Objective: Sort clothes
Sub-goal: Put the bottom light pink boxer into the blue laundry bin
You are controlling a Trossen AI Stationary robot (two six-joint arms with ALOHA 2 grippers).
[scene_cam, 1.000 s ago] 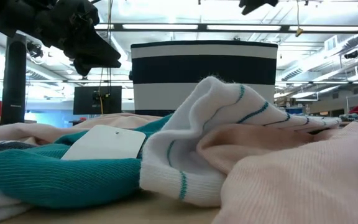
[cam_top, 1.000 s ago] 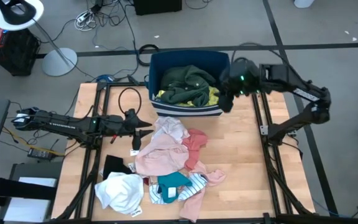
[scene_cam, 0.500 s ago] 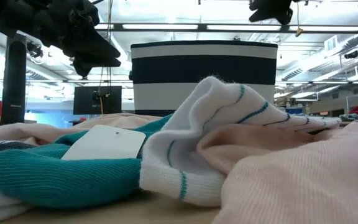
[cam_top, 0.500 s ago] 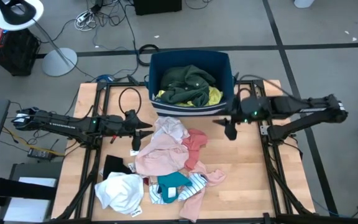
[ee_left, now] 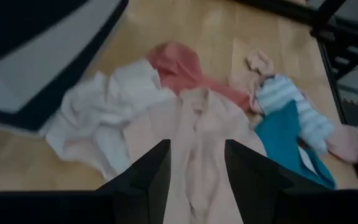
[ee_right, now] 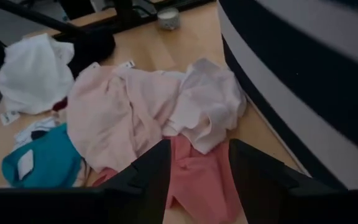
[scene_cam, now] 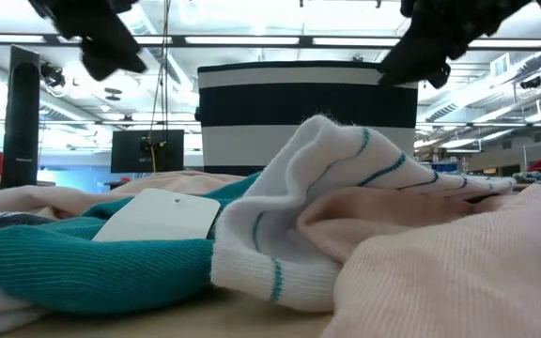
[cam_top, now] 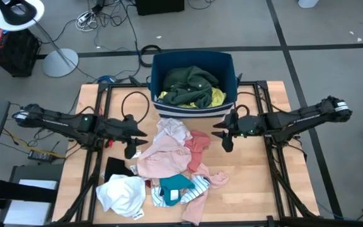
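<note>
The clothes lie in a pile on the wooden table (cam_top: pixel 257 189): a pale pink garment (cam_top: pixel 162 157), a coral one (cam_top: pixel 198 144), a whitish one (cam_top: pixel 172 129), teal (cam_top: pixel 175 185), striped (cam_top: pixel 198 185), white (cam_top: pixel 121 192) and black (cam_top: pixel 115 168). Dark green (cam_top: pixel 188 82) and yellow (cam_top: pixel 214 96) clothes lie in the blue bin (cam_top: pixel 194 60). My left gripper (cam_top: pixel 131 146) hangs open over the pile's left edge (ee_left: pixel 196 146). My right gripper (cam_top: pixel 225 140) hangs open just right of the coral garment (ee_right: pixel 199 144).
The blue bin with a white stripe (scene_cam: pixel 308 113) stands at the table's far edge, behind the pile. Black frame rails (cam_top: pixel 266 126) run along both sides of the table. Bare wood shows to the right of the pile.
My right gripper has come from above the bin's right side down and toward the table's near edge, then left toward the pile. My left gripper has shifted a little toward the near-left and tipped downward. The clothes have not moved.
</note>
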